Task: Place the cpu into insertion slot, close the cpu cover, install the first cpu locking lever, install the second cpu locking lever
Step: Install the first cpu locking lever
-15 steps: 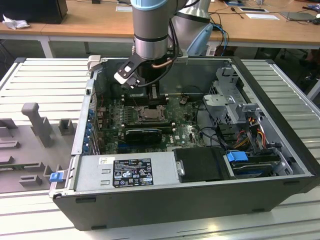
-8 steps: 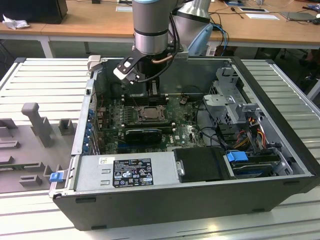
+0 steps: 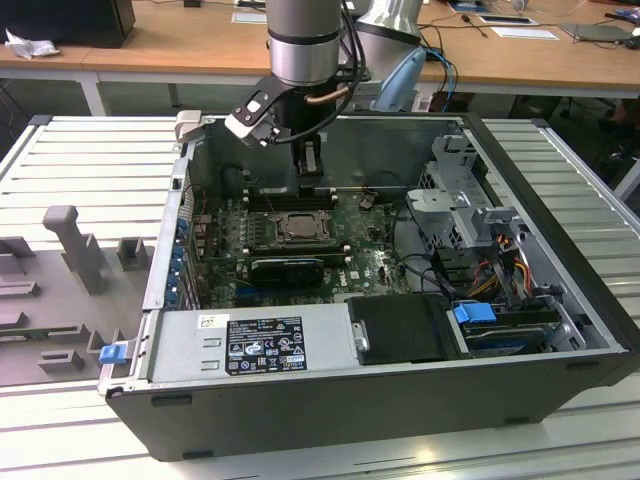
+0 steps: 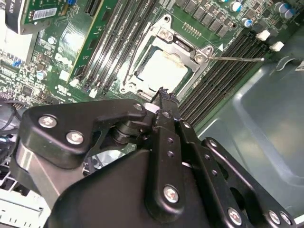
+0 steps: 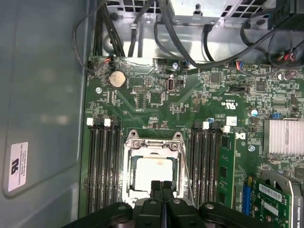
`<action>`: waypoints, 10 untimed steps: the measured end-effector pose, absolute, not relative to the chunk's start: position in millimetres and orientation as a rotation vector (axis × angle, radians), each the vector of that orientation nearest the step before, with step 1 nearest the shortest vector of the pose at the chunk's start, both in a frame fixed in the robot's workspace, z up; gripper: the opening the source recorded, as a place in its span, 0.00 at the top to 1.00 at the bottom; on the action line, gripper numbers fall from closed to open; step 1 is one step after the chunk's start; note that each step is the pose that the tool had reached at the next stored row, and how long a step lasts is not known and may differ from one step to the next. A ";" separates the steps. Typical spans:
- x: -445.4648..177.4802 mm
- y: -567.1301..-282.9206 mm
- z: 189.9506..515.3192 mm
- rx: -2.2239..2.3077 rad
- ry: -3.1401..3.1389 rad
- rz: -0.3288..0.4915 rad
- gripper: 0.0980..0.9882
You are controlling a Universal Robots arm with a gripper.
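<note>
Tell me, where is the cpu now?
In the exterior view, the cpu sits in the middle of the motherboard, between the memory slots, under the gripper.

The chip (image 5: 153,172) lies flat on the green motherboard (image 5: 190,102), and the metal cover (image 5: 152,144) is folded down around it as a frame. Black memory slots (image 5: 102,166) run along both sides of the cover. The gripper (image 5: 161,186) hangs over the cover's edge (its two fingers pressed together). A round coin battery (image 5: 117,79) sits well apart, near dark cables (image 5: 161,23).
</note>
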State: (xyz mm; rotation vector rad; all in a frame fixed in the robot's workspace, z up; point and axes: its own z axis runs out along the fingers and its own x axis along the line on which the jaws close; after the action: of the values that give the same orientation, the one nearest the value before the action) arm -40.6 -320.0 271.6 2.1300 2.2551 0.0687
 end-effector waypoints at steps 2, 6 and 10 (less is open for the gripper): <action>-40.6 -320.0 271.6 2.087 2.296 0.070 0.99; -40.7 -320.0 271.6 2.020 2.357 0.071 0.99; -40.7 -320.0 271.6 1.983 2.389 0.072 0.99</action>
State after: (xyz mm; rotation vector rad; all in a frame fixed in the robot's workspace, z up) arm -40.7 -320.0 271.6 1.9831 2.3890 0.0723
